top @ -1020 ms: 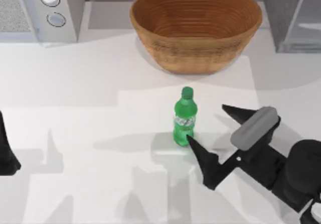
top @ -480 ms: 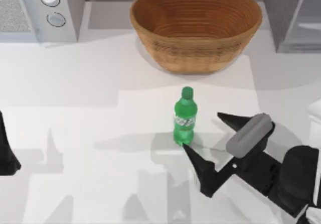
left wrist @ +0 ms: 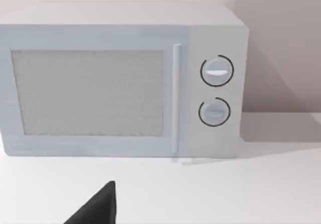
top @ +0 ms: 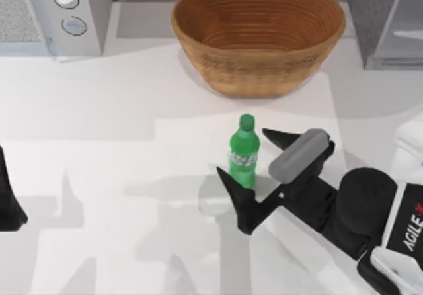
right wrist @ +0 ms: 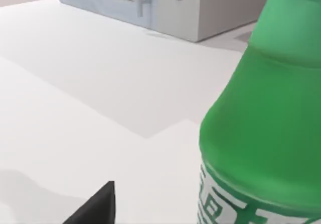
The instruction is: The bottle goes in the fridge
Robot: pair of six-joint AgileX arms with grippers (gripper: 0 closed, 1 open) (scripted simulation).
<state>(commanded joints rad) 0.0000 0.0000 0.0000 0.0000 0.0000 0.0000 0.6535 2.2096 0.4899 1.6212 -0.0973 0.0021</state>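
Top view shows the bottle (top: 243, 151) standing upright on the white table (top: 119, 110), about at the middle of the surface and a little toward the right side, with its green cap up and its white-and-green label facing the camera. Behind it, near the table's far edge, sits the wicker basket (top: 258, 36), well apart from the bottle. The right gripper (top: 246, 155) reaches in from the lower right with its black fingers spread wide: one fingertip (top: 225, 178) lies at the bottle's near left side by the base, the other finger (top: 277, 137) points past its right side at about label height, so the bottle stands between the open fingers; whether either one touches the plastic I cannot tell. The fridge (top: 382, 18) occupies the far right corner, its plain grey side panel toward the basket and its pale front toward the table's right edge, well apart from the bottle. The microwave (top: 53, 14) with two round knobs stands at the far left corner. The left gripper (top: 8, 199) is parked at the left edge of the table, and I cannot tell how its fingers stand. Right wrist view has the bottle (right wrist: 266, 123) very close, its green shoulder and the top of the label showing, with the microwave (right wrist: 165, 5) beyond it. Left wrist view faces the microwave (left wrist: 120, 81) front on
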